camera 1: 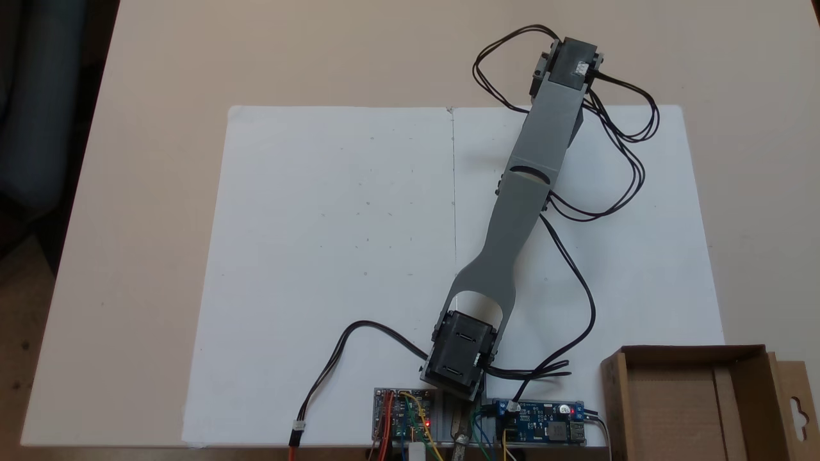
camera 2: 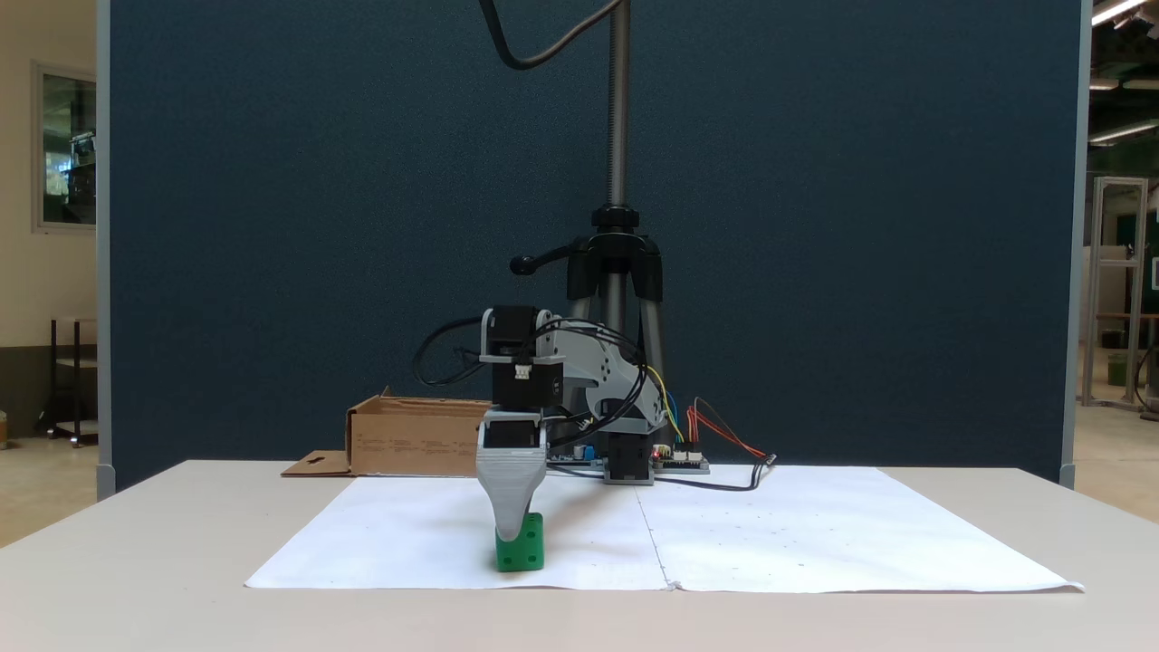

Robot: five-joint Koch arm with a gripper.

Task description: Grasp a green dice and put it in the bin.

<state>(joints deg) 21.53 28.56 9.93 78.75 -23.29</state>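
The green dice point(camera 2: 522, 550) rests on the white paper near its front edge in a fixed view. My gripper point(camera 2: 513, 529) slants steeply down onto it, and the grey finger point(camera 2: 511, 489) covers the dice's upper left corner. Just one tapered jaw shows from this side, so the width of the jaws is unclear. In the fixed view from above, the arm reaches to the paper's far right, and its grey forearm point(camera 1: 570, 64) hides the dice and most of the gripper. The bin point(camera 1: 672, 410), a brown cardboard box point(camera 2: 416, 436) with a hang-hole flap point(camera 1: 797, 410), stands beside the arm's base.
White paper point(camera 1: 333, 256) covers the middle of the beige table point(camera 1: 160, 77). Circuit boards point(camera 1: 538, 422) and loose black cables point(camera 1: 621, 147) lie around the arm's base point(camera 1: 458, 355). A camera tripod point(camera 2: 617, 263) stands behind the base, before a dark blue partition.
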